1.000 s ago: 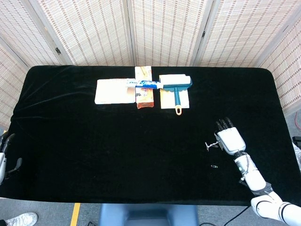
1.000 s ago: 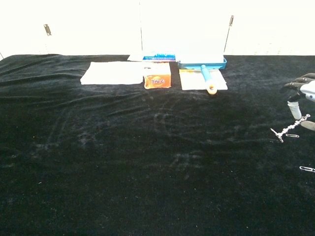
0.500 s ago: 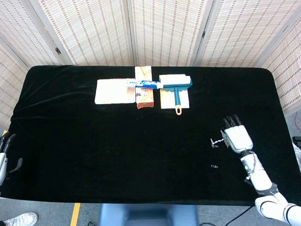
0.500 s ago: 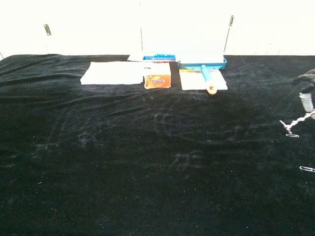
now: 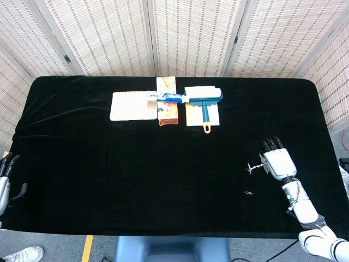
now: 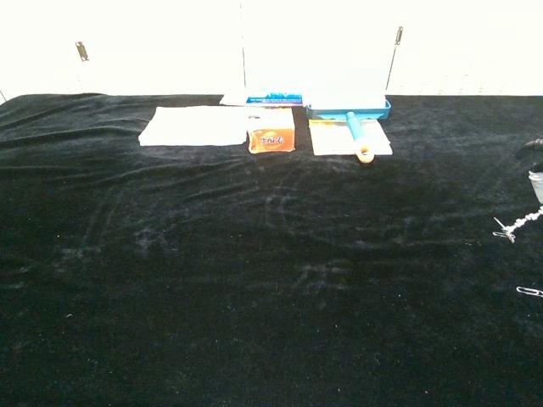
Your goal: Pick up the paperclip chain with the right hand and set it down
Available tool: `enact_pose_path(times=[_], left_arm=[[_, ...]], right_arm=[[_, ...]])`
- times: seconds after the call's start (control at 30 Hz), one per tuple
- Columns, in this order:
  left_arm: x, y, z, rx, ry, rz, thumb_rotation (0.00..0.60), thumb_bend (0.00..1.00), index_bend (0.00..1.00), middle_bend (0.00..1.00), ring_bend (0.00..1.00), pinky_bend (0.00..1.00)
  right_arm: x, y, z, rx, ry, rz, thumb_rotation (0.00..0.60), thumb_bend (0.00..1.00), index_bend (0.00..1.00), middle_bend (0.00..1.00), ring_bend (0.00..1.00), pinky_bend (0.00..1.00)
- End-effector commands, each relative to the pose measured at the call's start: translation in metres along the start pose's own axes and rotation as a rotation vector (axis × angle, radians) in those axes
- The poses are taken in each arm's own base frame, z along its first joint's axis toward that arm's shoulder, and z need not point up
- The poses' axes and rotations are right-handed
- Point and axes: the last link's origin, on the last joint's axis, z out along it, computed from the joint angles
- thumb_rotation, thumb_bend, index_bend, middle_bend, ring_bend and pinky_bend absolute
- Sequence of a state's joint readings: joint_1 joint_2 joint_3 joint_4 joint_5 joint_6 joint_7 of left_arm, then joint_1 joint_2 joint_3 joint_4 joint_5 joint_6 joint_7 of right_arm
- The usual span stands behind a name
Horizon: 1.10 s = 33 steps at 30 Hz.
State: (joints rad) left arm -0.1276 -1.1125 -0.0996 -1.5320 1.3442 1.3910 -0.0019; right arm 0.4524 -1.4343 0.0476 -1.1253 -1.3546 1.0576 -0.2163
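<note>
The paperclip chain (image 5: 253,166) is a short silver string at the right side of the black table (image 5: 136,174). One end runs into the fingers of my right hand (image 5: 278,162), which holds it. The chest view shows the paperclip chain (image 6: 516,223) slanting up to the right hand (image 6: 536,168), which is cut off by the frame's right edge. My left hand (image 5: 5,177) is at the table's lower left edge, off the cloth, its fingers apart and holding nothing.
A single loose paperclip (image 5: 249,192) lies just in front of the chain. At the back middle are a white notepad (image 5: 131,105), an orange box (image 5: 168,113), a blue tube (image 5: 169,97) and a teal brush (image 5: 204,102) on white paper.
My right hand has moved right and slightly toward the front edge, and the paperclip chain has gone along with it. The left hand has barely shifted.
</note>
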Motion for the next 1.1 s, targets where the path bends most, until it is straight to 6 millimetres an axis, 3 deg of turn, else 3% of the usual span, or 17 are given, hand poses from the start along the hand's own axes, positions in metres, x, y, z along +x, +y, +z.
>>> enact_pose_path(times=[0.03,1.1], left_arm=[[0.0,0.0,0.0,-0.001,0.0,-0.001,0.6,0.49,0.0,0.02,0.0,0.0],[0.001,-0.001,-0.001,-0.003,0.003,-0.007,0.6,0.49,0.0,0.02,0.0,0.0]], right_arm=[[-0.001,-0.001,0.001,0.003,-0.003,0.002,0.6,0.39,0.94,0.18,0.08,0.0],[-0.006,-0.016,0.014,0.031,-0.003,0.024,0.6,0.4,0.94,0.18,0.09,0.0]])
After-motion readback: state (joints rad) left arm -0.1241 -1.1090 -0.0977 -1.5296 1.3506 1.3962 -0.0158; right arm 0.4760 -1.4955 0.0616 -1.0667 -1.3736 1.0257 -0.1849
